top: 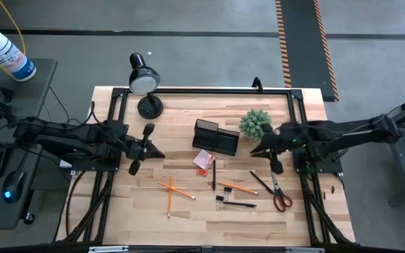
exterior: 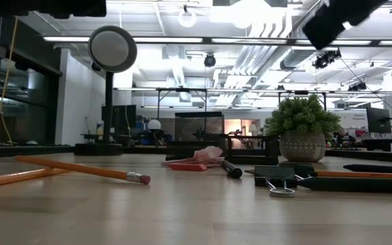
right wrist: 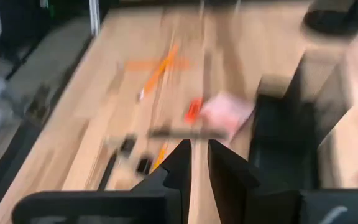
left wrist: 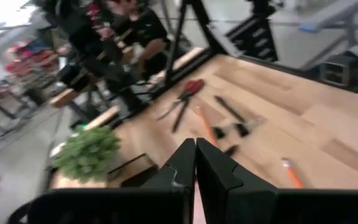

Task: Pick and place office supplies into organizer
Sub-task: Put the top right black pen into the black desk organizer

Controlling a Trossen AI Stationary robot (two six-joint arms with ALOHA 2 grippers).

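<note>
You see two matte black arms of jointed tubular links; the left pincer [top: 155, 152] and right pincer [top: 256, 152] each end in two dark, angular, wedge-shaped fingers [left wrist: 219, 171]

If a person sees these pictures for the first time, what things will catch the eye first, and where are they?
The green plant stands out at the table's back, right beside the black organizer. In front of them the supplies lie scattered: crossed pencils toward the left, red-handled scissors on the right. The left gripper and right gripper hover on either side of the organizer.
</note>
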